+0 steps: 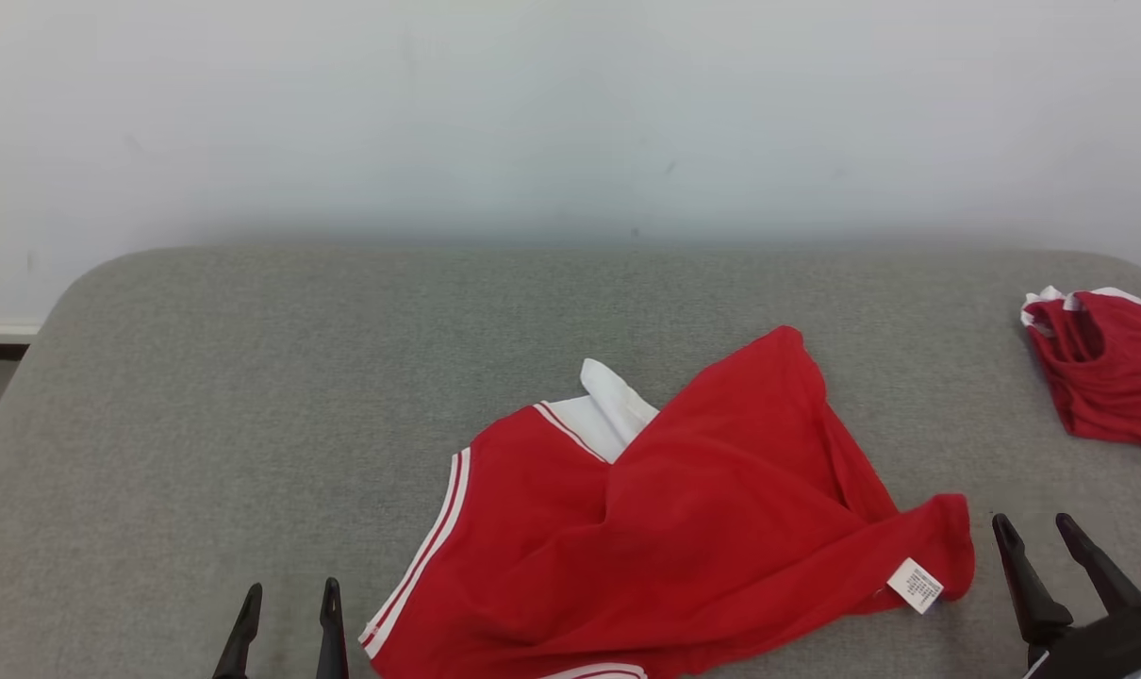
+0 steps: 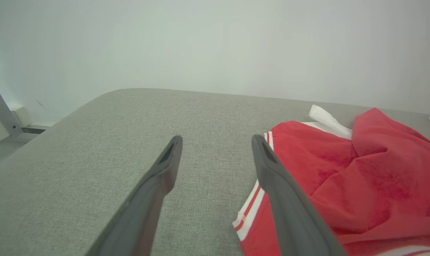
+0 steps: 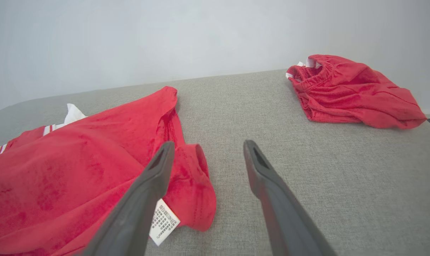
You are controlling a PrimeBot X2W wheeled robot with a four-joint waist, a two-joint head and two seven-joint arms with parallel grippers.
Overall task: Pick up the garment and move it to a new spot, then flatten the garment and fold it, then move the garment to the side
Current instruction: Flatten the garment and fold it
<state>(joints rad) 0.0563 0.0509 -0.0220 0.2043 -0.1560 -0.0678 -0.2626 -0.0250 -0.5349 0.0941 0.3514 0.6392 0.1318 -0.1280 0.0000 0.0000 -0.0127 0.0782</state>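
The red garment [image 1: 702, 509], trimmed with white stripes along one edge, lies rumpled on the grey fabric-covered table [image 1: 250, 396], in the lower centre of the head view. One large flap is thrown over the rest. A white inner piece pokes out near its top, and a white care label [image 1: 915, 585] shows at its lower right corner.

The left hand [image 1: 292, 587] sits at the lower left of the frame with its fingers spread. It is just beside the striped edge but clear of the cloth. The right hand [image 1: 1033, 521] is at the lower right, also spread and holding nothing. In its own wrist view its left finger [image 3: 140, 199] crosses in front of the labelled corner, and I cannot tell whether it touches the fabric.

A second red garment [image 1: 1113, 387] lies bunched at the right edge of the frame, well apart from the first.

As I judge it, the task is at an early stage. The garment may already be set down in its new spot, though the pictures cannot confirm that. It is neither flat nor folded, so spreading it out, folding it and moving it aside all remain.
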